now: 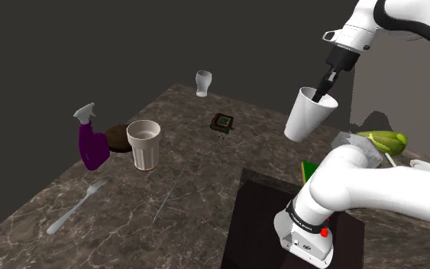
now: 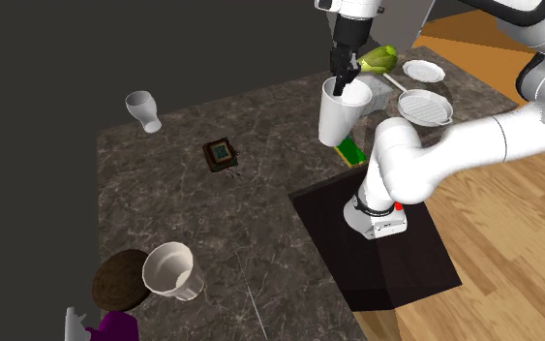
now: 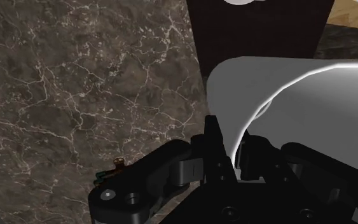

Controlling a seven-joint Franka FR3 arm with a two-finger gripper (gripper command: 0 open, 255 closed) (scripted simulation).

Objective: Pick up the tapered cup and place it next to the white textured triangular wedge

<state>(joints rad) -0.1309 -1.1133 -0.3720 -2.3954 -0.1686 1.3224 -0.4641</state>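
In the shoulder view a fork lies on the dark marbled bench, farthest from the claw toward that view's left. Next come a purple spray bottle, a dark brown disc half hidden behind it, and a ribbed pale cup standing upright, all well apart from the claw. In the second exterior view the bottle is cut off at the lower edge. Closer in, a small footed glass stands near the bench's far edge. A little square brown-and-green thing, too small to make out, lies between the glass and the claw. The claw hangs from the white arm and is closed on the rim of the white tapered cup. One finger is inside the mouth and one outside, and the wrist view shows the cup wall pinched between them at the claw. The cup is tilted, with its base toward the shoulder view's lower left, and it is held in the air clear of the bench, above the edge nearest the dark stand. Below the claw a flat green thing is mostly covered by the arm. To the shoulder view's right of the claw a grey textured shape is partly hidden by the arm, and its form is hard to tell. Just past it lies a yellow-green thing. The second exterior view shows a white plate beyond the claw.
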